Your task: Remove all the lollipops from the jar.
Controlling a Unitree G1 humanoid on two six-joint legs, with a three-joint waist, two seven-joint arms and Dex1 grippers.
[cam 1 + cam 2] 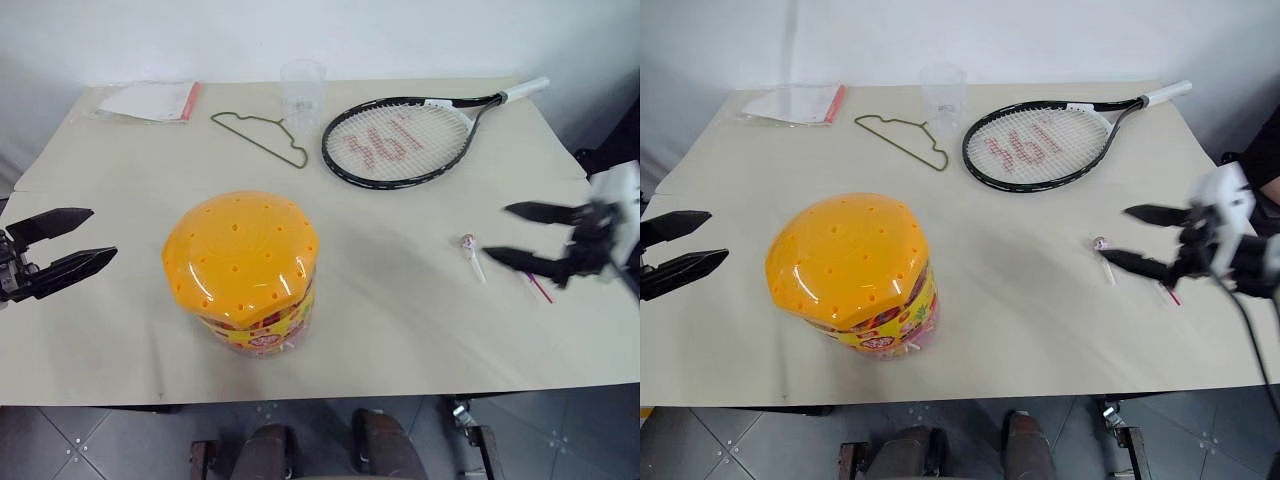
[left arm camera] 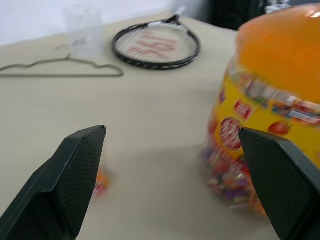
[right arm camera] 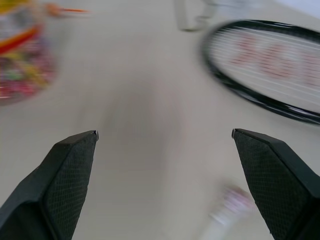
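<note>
Two wrapped lollipops [image 1: 469, 248] lie near the bench's right edge. Both the left gripper [image 1: 68, 243] and right gripper [image 1: 522, 236] are spread empty. Next, probably: re-approach the orange-lidded clear jar [image 1: 242, 270], near the front edge.

Jar [image 1: 245, 275]: glossy orange plastic lid, clear body, printed label. Tabletop [image 1: 400, 300] matt beige. Far cup [image 1: 302, 92] clear plastic; hanger [image 1: 262, 137] thin wire.

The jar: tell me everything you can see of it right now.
The jar is squat, with a glossy orange domed lid dotted with small holes and a clear body under a yellow and red label. Colourful wrapped sweets show through the wall. It stands upright near the table's front edge, lid on, and neither end effector touches it.
</note>
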